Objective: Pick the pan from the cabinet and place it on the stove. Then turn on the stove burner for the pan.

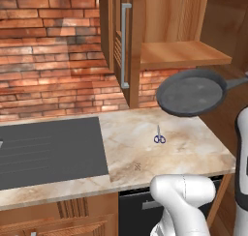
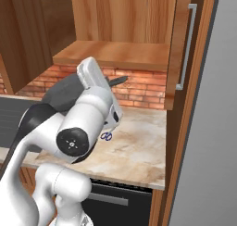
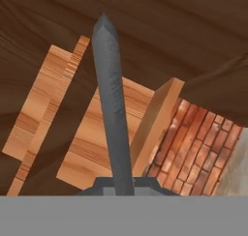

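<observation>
The open cabinet [image 1: 184, 53] has one bare wooden shelf with nothing on it; its door stands swung out with one long grey bar handle [image 1: 125, 45]. One dark grey pan [image 1: 193, 92] hangs in the air just below the shelf, above the marble tabletop [image 1: 169, 153], its bowl showing nothing inside, its handle pointing right. In the hand view the handle runs straight up from the gripper [image 3: 122, 191], which is clenched on the pan. One small pair of blue-handled scissors [image 1: 159, 138] lies on the tabletop beneath. One black stove [image 1: 48, 150] sits to the left.
</observation>
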